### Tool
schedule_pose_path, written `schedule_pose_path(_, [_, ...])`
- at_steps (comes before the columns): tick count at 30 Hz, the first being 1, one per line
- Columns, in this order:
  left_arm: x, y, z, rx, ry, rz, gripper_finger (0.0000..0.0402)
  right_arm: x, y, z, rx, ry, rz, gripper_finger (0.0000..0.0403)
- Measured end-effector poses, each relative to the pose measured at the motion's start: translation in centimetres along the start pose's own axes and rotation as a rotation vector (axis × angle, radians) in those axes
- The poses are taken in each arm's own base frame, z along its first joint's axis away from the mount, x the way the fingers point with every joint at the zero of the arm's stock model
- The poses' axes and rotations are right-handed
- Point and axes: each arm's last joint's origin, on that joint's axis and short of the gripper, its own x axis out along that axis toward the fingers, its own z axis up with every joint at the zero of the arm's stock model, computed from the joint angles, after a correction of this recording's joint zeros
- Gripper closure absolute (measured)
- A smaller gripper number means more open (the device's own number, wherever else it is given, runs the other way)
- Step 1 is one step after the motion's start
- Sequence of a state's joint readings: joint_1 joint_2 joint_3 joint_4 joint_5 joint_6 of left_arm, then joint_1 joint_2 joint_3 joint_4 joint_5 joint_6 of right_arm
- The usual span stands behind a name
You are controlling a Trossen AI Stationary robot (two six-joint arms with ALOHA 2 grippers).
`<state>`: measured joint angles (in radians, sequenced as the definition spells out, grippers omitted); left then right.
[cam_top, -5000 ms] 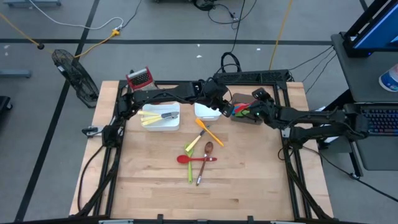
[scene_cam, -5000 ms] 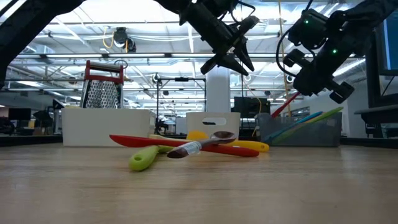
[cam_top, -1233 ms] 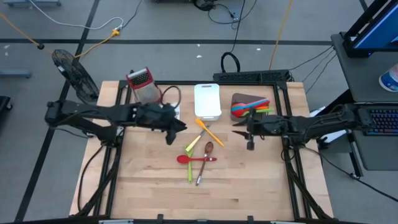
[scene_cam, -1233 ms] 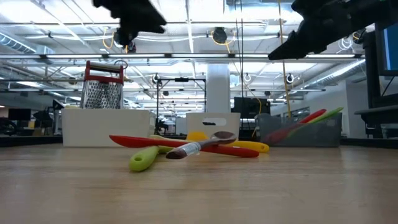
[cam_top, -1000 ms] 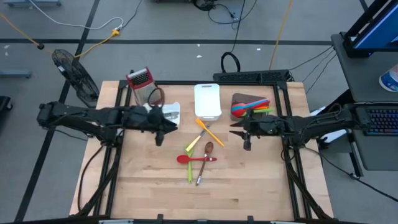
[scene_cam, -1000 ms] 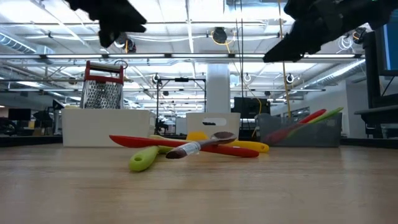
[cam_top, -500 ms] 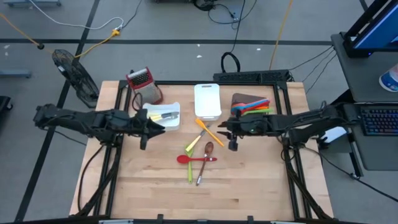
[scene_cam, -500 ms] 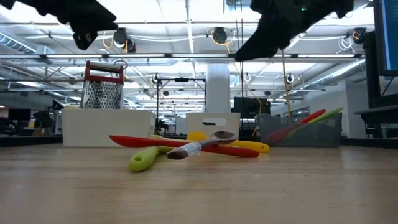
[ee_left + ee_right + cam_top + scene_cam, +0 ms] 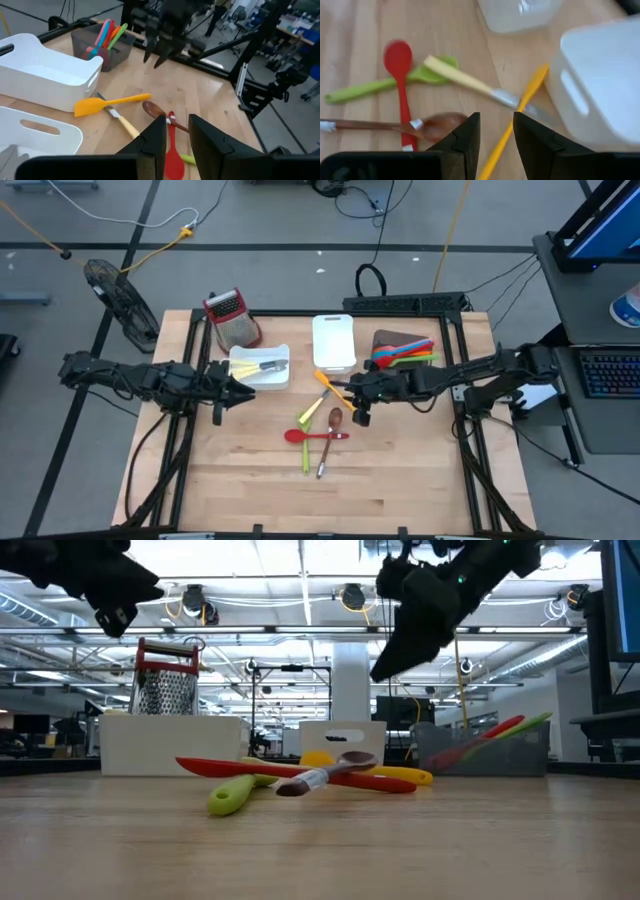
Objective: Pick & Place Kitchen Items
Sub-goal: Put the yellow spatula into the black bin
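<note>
**Two arms hovering over a table of trays and loose utensils**

While both arms are hanging above the wooden table (image 9: 250, 480), three containers are sitting along its far edge. Seen from above with the table centre as the clock's middle, a white tray (image 9: 262, 367) is lying at about ten o'clock, holding a few cream-yellow-handled utensils with metal heads (image 9: 268, 365). A second white tray (image 9: 333, 341), at twelve o'clock, is showing nothing inside. A grey tray (image 9: 392, 339) at about one o'clock is holding a bundle of utensils (image 9: 405, 352) in red, blue, orange and green; their exact count cannot be told. A red-topped metal box grater (image 9: 231, 317) is standing at eleven o'clock, just beyond the first white tray.

Five loose utensils are lying crossed near the table's centre: one orange spatula (image 9: 337, 391), one cream-handled tool with a metal neck (image 9: 470, 81), one green spatula (image 9: 307, 450), one red spoon (image 9: 312, 436) and one brown wooden spoon (image 9: 331, 435).

The right gripper (image 9: 356, 406) is hovering just above this pile, toward two o'clock from it, its fingers (image 9: 465, 137) standing slightly apart and gripping nothing. The left gripper (image 9: 222, 392) is hovering at nine o'clock, near the first white tray's near corner, its fingers (image 9: 155, 145) likewise a little apart and carrying nothing.
</note>
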<state>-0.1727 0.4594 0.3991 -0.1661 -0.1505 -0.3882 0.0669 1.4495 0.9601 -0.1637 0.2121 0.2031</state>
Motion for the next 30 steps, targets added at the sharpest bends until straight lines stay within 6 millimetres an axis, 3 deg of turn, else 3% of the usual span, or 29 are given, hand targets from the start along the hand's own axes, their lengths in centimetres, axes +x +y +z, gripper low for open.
schedule_pose_path(7, [0.0,0.3,-0.9,-0.014,0.009,-0.018,0.0316,2.3,0.0,-1.7,0.099,0.122,-0.056,0.0293])
schedule_pose_path(18, [0.0,0.3,-1.0,-0.020,0.017,-0.024,0.0316,4.3,0.2,-3.1,0.115,0.195,-0.076,0.0292])
schedule_pose_path(30, [0.0,0.2,-1.0,-0.014,0.027,-0.049,0.0316,5.9,0.3,-4.3,0.122,0.255,-0.080,0.0220])
